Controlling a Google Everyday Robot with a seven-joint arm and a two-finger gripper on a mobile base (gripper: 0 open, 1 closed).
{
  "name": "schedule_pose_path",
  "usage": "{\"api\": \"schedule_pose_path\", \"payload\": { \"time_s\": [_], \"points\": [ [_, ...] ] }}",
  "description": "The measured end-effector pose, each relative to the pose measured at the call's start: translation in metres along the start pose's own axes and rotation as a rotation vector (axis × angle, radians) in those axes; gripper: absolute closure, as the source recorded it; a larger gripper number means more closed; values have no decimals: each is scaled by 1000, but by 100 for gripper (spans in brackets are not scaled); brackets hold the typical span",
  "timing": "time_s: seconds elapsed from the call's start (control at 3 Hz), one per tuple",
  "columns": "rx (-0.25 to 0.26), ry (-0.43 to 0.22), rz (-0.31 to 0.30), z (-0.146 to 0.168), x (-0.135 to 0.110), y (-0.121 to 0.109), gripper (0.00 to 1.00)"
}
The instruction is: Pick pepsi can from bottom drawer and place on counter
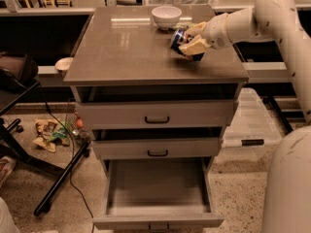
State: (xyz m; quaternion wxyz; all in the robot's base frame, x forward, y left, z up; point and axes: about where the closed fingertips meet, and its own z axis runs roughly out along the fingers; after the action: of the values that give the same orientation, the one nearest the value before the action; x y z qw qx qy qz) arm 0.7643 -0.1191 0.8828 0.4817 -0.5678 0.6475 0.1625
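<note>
The pepsi can (178, 37), dark blue with a silver end, is tilted between the fingers of my gripper (187, 40) over the right back part of the counter (126, 47). The gripper is opening around the can, and its tan fingers (193, 47) cover much of it. I cannot tell whether the can touches the counter top. The arm reaches in from the right. The bottom drawer (158, 188) is pulled out at the foot of the cabinet and its grey floor is bare.
A white bowl (166, 16) stands on the counter just behind and left of the can. The two upper drawers (156, 115) are slightly open. A black stand leg (58, 178) and litter (48, 132) lie on the floor at left. A clear bin (248, 130) sits at right.
</note>
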Motion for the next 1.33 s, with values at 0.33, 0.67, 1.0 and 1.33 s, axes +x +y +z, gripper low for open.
{"api": "schedule_pose_path", "payload": {
  "time_s": [0.33,0.67,1.0,1.33],
  "points": [
    [-8,-13,29,15,6,-2,58],
    [-21,-22,46,26,9,-2,35],
    [-35,-24,61,31,11,-1,11],
    [-41,-17,71,30,12,-2,0]
  ]
}}
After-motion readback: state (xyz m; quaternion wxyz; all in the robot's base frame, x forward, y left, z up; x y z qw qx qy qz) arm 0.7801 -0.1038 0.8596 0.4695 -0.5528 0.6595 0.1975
